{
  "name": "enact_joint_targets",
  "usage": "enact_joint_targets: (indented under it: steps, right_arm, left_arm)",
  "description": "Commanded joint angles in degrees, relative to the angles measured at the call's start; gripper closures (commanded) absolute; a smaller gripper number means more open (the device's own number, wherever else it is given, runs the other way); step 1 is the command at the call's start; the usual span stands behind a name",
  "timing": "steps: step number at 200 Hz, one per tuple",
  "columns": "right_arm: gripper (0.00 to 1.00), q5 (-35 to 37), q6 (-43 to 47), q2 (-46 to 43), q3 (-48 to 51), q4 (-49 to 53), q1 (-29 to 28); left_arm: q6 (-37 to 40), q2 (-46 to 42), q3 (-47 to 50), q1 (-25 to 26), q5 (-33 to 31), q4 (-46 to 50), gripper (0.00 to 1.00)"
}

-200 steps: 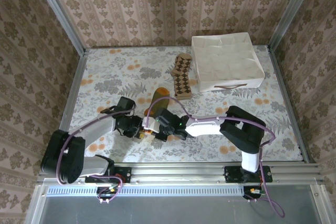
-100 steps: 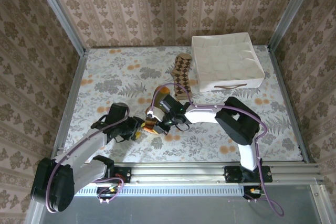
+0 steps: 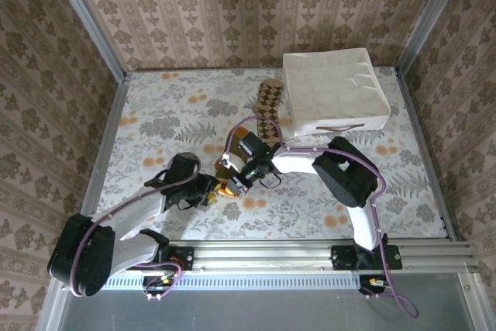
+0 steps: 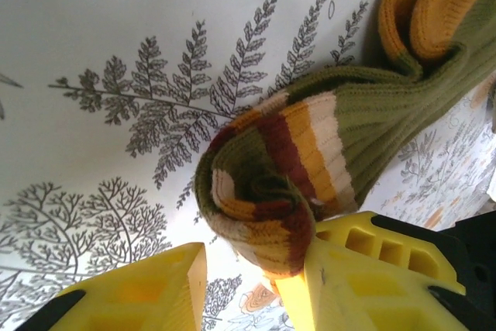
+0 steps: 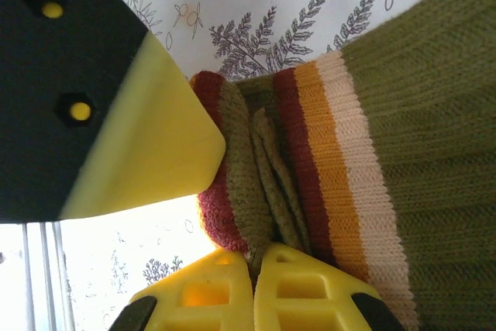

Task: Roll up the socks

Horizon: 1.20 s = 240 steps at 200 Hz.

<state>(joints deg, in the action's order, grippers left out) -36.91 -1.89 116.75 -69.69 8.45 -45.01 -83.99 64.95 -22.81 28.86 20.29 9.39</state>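
The olive-green sock (image 4: 364,114) with orange, cream and red stripes lies on the flowered table, its striped end wound into a loose roll (image 4: 263,207). My left gripper (image 4: 252,269) stands open around the roll's near end, which touches only the right-hand finger (image 4: 364,269). My right gripper (image 5: 254,257) is shut on a fold of the olive sock (image 5: 434,114) at the roll's other side. In the top view both grippers, left (image 3: 215,194) and right (image 3: 231,182), meet at this sock (image 3: 229,165). The brown-and-cream argyle sock (image 3: 267,110) lies flat farther back.
A white fabric box (image 3: 333,91) stands at the back right, next to the argyle sock. The left gripper's black and yellow finger (image 5: 139,114) sits close above the roll in the right wrist view. Metal frame rails (image 3: 108,137) bound the table.
The left gripper has hardly moved and is still at the roll. The right gripper has stayed shut and has hardly moved either. The right forearm has swung farther back.
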Motion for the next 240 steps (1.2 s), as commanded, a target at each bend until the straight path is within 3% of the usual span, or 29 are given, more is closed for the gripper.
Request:
enact_joint_targets:
  steps: [1,37,66,99,125,139,159,207,240]
  right_arm:
    - [1.00,2.77,-3.05,4.58,0.97,8.33,1.06]
    - [1.00,1.14,-4.70,5.72,0.39,8.64,1.77]
    - [1.00,1.21,-4.01,6.39,-0.42,9.66,1.71]
    - [1.00,2.81,-1.18,4.17,-0.36,8.69,1.22]
    - [0.80,7.32,3.07,-5.13,6.05,-1.66,-0.38]
    - [0.64,14.34,8.53,-13.22,12.95,-10.62,-2.83]
    - [0.51,25.66,17.61,-20.97,20.43,-19.45,-8.12]
    - [0.47,46.95,31.43,-21.36,22.23,-22.19,-21.12]
    - [0.47,51.29,37.34,-16.96,19.51,-23.48,-25.12]
  left_arm:
    - [0.13,2.63,0.70,0.32,-1.64,-3.74,0.64]
    - [0.67,7.40,0.60,0.32,-2.97,-3.38,0.73]
    - [1.23,11.03,-0.45,0.32,-3.27,2.60,0.83]
    - [1.28,13.84,-1.40,0.32,-2.50,9.51,1.00]
    - [1.65,12.72,-2.62,0.32,-2.10,15.54,1.00]
    - [1.82,10.92,-3.32,0.32,-2.40,19.44,1.00]
    - [1.81,8.26,-4.08,0.32,-2.67,23.71,1.00]
    - [0.09,5.67,-4.09,0.30,-2.02,25.83,1.00]
    - [0.37,6.14,-4.52,0.03,-1.93,25.90,1.00]
